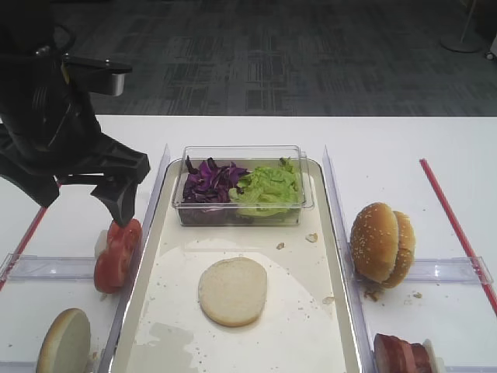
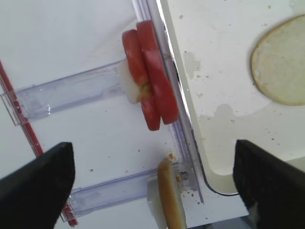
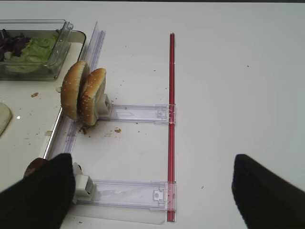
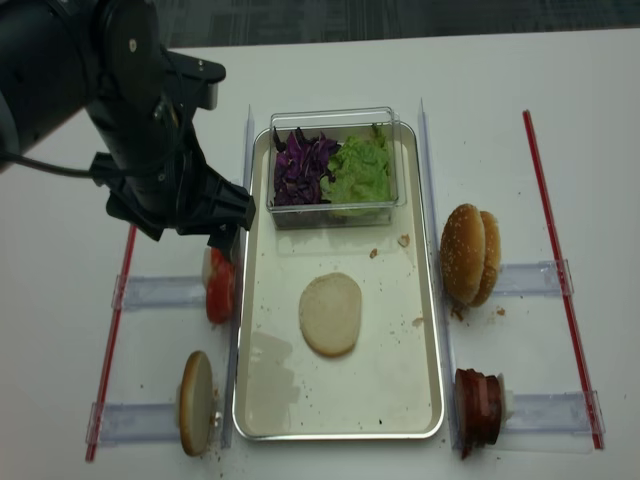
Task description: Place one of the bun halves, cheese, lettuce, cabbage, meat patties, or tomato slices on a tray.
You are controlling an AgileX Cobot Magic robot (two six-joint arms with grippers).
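1. Left gripper (image 4: 175,225) hangs over the tomato slices (image 4: 220,290), fingers (image 1: 120,200) spread wide, holding nothing, not touching the slices.
2. Tomato slices stand on edge in a row with a whitish end piece, on a clear plastic holder (image 1: 50,266) on the white surface (image 4: 330,70), just beside the tray's left rim.
3. Tray (image 4: 420,370) sits mid-surface; one pale bun half (image 4: 331,314) lies flat on its floor, roughly central, with crumbs scattered around it.
4. Clear tub (image 1: 307,194) sits at the far end inside the tray; purple cabbage (image 1: 208,180) in its left part, green lettuce (image 1: 268,189) in its right part, the two touching.
5. A second bun half (image 4: 196,402) stands on edge in the near-left holder, just outside the tray rim.
6. Sesame buns (image 4: 468,255), two domed pieces on edge, sit just right of the tray on a holder.
7. Meat patties (image 4: 478,408) stand on edge at near right, beside the tray corner.
8. Right gripper (image 3: 152,188) is seen only from its wrist view: dark fingers (image 3: 267,191) well apart, nothing between them, above the right-side holders and red strip (image 3: 171,124).
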